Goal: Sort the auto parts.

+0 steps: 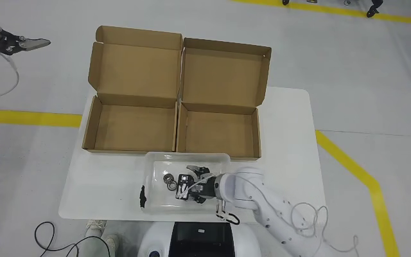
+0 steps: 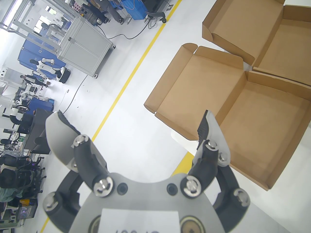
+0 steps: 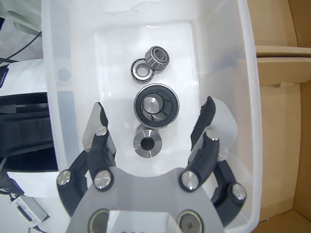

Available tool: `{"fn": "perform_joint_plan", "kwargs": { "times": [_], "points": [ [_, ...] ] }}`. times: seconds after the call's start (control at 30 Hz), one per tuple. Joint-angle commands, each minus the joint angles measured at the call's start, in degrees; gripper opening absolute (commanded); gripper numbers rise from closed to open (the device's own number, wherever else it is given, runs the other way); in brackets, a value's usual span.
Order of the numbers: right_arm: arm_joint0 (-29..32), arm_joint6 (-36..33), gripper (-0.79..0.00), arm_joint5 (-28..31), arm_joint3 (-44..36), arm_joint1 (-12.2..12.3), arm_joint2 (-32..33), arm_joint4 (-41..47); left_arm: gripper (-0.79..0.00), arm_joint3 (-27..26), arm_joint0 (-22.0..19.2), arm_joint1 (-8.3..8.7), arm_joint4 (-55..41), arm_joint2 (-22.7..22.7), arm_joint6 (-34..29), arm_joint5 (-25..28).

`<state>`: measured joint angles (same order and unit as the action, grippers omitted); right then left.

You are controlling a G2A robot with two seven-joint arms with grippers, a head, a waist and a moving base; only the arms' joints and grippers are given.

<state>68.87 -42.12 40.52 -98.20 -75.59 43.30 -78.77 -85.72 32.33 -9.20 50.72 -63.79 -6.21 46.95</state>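
A clear plastic bin (image 1: 157, 160) (image 3: 245, 78) near the table's front edge holds the metal parts. Two small roller bearings (image 3: 150, 64) (image 1: 171, 179) lie together. Beside them sits a large black-and-steel round bearing (image 3: 156, 109), and a short steel sleeve (image 3: 147, 143) touches it. My right gripper (image 3: 153, 116) (image 1: 192, 184) hangs open inside the bin, its fingers on either side of the large bearing and the sleeve, holding nothing. My left gripper (image 2: 132, 126) (image 1: 29, 44) is open and empty, high off the table's far left, above the floor.
Two open cardboard boxes (image 1: 130, 127) (image 1: 218, 133) stand side by side behind the bin, lids folded back; both show in the left wrist view (image 2: 262, 127). Black tape (image 1: 141, 196) marks the bin's left end. Cables lie on the floor at the front left.
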Motion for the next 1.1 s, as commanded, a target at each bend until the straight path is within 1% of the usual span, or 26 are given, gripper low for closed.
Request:
{"fn": "perform_joint_plan", "kwargs": {
  "times": [0.0, 0.07, 0.2, 0.27, 0.37, 0.43, 0.47, 0.5, 0.57, 0.6, 0.63, 0.67, 0.73, 0.87, 1.07],
  "points": [
    [-0.6, 0.5, -0.105, -0.1, 1.1, -0.2, -0.8, 0.2, 0.0, 0.0, 0.0, 0.0, 0.0, 0.0, 0.0, 0.0],
    [-1.2, 0.6, -0.117, -0.4, 2.0, -0.4, -1.7, 0.2, 0.0, 0.0, 0.0, 0.0, 0.0, 0.0, 0.0, 0.0],
    [-2.3, 0.5, -0.108, -1.6, 3.5, -0.8, -3.0, 0.2, 0.0, 0.0, 0.0, 0.0, 0.0, 0.0, 0.0, 0.0],
    [-2.8, 0.5, -0.117, -2.1, 4.1, -1.0, -3.5, 0.1, 0.0, 0.0, 0.0, 0.0, 0.0, 0.0, 0.0, 0.0],
    [-3.6, 0.2, -0.175, -2.6, 4.9, -1.3, -4.4, -0.2, 0.0, 0.0, 0.0, 0.0, 0.0, 0.0, 0.0, 0.0],
    [-4.1, -0.8, -0.246, -3.1, 5.3, -1.5, -4.9, -0.5, 0.0, 0.0, 0.0, 0.0, 0.0, 0.0, 0.0, 0.0],
    [-4.3, -1.3, -0.296, -3.4, 5.5, -1.5, -5.2, -0.5, 0.0, 0.0, 0.0, 0.0, 0.0, 0.0, 0.0, 0.0],
    [-4.5, -1.8, -0.372, -3.5, 5.6, -1.6, -5.3, -0.5, 0.0, 0.0, 0.0, 0.0, 0.0, 0.0, 0.0, 0.0],
    [-4.8, -2.6, -0.434, -3.8, 5.6, -1.7, -5.5, -0.3, 0.0, 0.0, 0.0, 0.0, 0.0, 0.0, 0.0, 0.0],
    [-4.8, -2.7, -0.483, -3.8, 5.5, -1.7, -5.5, 0.0, 0.0, 0.0, 0.0, 0.0, 0.0, 0.0, 0.0, 0.0],
    [-4.9, -2.9, -0.502, -3.7, 5.3, -1.7, -5.5, 0.0, 0.0, 0.0, 0.0, 0.0, 0.0, 0.0, 0.0, 0.0],
    [-4.9, -3.1, -0.603, -3.6, 5.1, -1.6, -5.5, 0.0, 0.0, 0.0, 0.0, 0.0, 0.0, 0.0, 0.0, 0.0],
    [-4.9, -3.4, -0.776, -3.3, 4.7, -1.6, -5.4, 0.1, 0.0, 0.0, 0.0, 0.0, 0.0, 0.0, 0.0, 0.0],
    [-4.8, -2.6, -0.785, -2.9, 3.9, -1.3, -4.8, 0.1, 0.0, 0.0, 0.0, 0.0, 0.0, 0.0, 0.0, 0.0],
    [-3.9, 3.1, -0.785, -2.1, 1.5, -0.6, -2.6, 0.2, 0.0, 0.0, 0.0, 0.0, 0.0, 0.0, 0.0, 0.0]
  ]
}}
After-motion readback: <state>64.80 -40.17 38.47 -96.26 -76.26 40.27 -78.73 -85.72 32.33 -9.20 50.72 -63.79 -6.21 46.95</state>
